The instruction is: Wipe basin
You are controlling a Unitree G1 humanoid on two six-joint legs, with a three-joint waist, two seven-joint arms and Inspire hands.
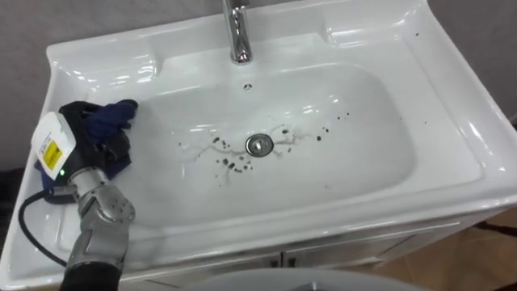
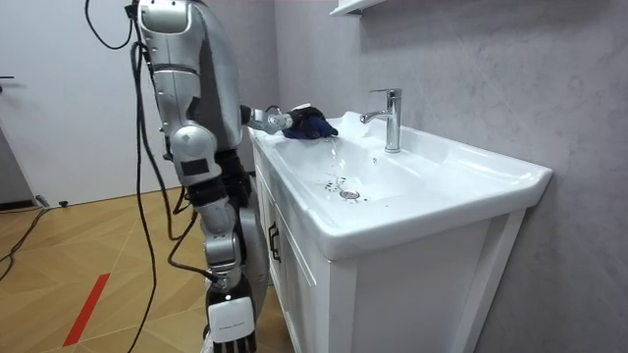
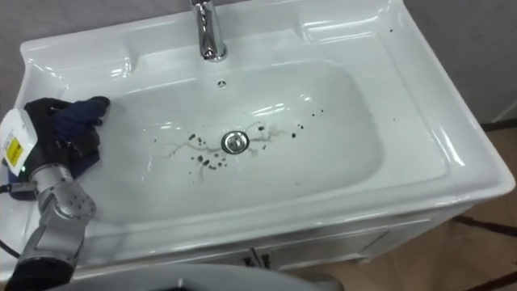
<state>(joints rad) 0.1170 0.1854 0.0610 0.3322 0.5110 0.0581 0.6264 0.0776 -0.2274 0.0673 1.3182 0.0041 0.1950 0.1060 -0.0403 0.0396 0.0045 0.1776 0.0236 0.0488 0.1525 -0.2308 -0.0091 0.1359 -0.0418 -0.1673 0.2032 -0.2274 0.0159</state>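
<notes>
Cloth (image 1: 113, 115) is sitting bunched at the basin's (image 1: 363, 137) left rim, your left hand's (image 1: 81, 121) fingers curling round it. Specks (image 1: 230, 165) by the drain (image 1: 258, 145) are lying well apart; you are risking smearing them if the bunch slips.

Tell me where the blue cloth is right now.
In the left eye view the cloth sits on the basin's left slope, bunched in the left hand, well to the left of the drain.
</notes>
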